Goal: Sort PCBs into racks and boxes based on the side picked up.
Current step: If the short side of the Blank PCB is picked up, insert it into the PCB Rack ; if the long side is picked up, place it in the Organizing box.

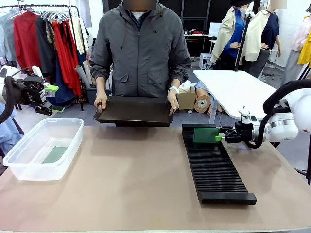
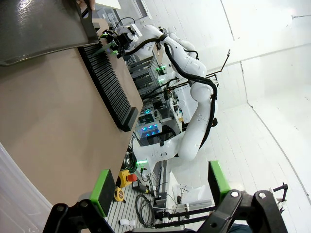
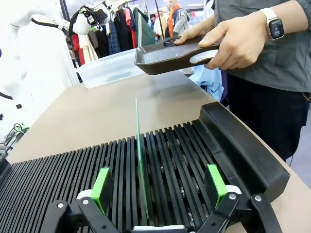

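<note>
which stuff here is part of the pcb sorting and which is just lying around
Job:
- PCB upright in the rack
- PCB in the tub
- tray held by the person
- right gripper, jaws open

Lying about:
- clothes rail
- white table
- cardboard box

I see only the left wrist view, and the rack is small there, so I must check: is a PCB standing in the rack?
Observer: Yes, one PCB stands upright in a slot near the person's end of the rack.
Operator: Does the right gripper hold it?
Observer: No. The right gripper is open, with one pad on each side of the board and a gap to both.
Operator: And what is in the box?
Observer: The box has a second PCB lying flat on its bottom.
</note>
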`<state>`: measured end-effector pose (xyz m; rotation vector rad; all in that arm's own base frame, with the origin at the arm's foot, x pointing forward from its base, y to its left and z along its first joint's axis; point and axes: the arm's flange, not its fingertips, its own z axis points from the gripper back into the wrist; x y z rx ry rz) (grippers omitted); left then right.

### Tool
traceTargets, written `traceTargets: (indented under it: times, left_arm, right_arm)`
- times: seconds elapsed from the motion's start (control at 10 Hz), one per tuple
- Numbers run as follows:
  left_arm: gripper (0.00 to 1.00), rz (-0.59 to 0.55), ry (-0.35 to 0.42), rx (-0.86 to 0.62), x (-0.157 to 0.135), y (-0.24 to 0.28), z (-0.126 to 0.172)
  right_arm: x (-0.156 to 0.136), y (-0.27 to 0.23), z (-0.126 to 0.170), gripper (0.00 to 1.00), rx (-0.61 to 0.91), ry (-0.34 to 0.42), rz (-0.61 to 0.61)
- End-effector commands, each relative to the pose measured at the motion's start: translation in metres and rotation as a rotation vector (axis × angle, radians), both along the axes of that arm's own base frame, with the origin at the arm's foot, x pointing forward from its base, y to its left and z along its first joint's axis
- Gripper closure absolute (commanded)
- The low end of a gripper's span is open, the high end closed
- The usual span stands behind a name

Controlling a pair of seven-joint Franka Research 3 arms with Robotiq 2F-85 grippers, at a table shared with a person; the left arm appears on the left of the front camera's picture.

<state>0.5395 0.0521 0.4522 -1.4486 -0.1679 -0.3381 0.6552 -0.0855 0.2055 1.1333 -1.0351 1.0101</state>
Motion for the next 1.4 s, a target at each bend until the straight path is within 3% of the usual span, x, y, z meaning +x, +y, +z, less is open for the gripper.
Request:
traceTargets:
  times: [0.0,0.1,1.3]
  left_arm:
    - [0.0,0.001,0.003,0.008,-0.001,0.0,0.002]
    - [0.0,0.001,0.003,0.008,-0.001,0.0,0.002]
    - [0.0,0.001,0.003,0.008,-0.001,0.0,0.002]
  right_arm:
    - [-0.011,0.0,0.01,0.0,0.046,-0.031,0.002]
    - [0.0,0.0,0.0,0.0,0.0,0.0,0.0]
    - [0.0,0.0,0.0,0.0,0.0,0.0,0.0]
